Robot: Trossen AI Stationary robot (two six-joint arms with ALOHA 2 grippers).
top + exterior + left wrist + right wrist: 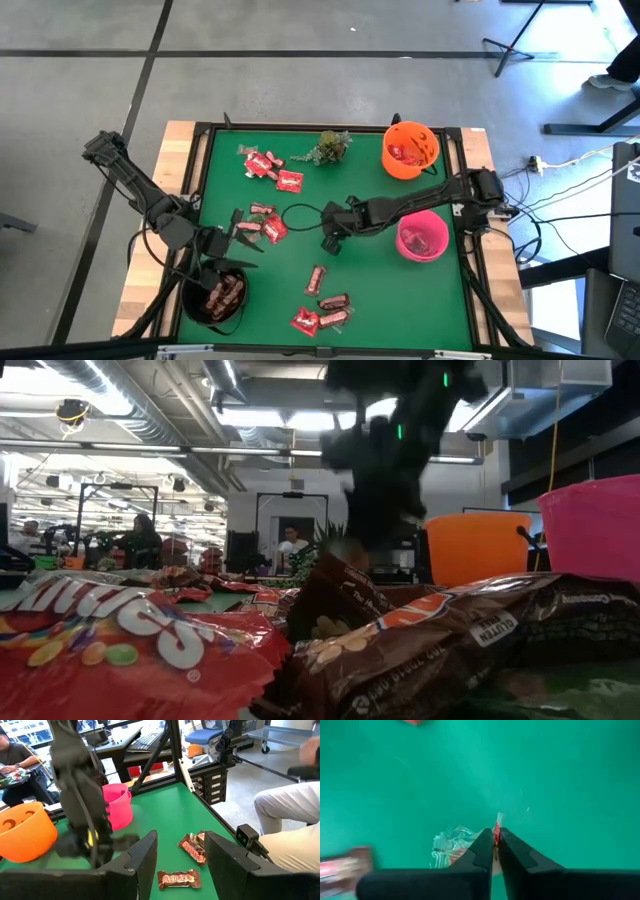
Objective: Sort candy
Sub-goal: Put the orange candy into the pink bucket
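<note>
At mid-mat, the right gripper (pixel 495 851) pinches a clear-wrapped candy (pixel 451 846) (wrapper edge upright); left gripper (pixel 180 855) hangs spread.

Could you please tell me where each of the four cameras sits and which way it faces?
High: overhead, straight down on the green table mat; both arms.
Low: mat level, past red and brown wrappers; an arm above.
Left wrist: past the open left claw toward the round pink plastic bowl.
Right wrist: down at the mat; right claw pinching a clear-wrapped sweet.
Shared: the round orange plastic bowl, in high, low and left wrist.
</note>
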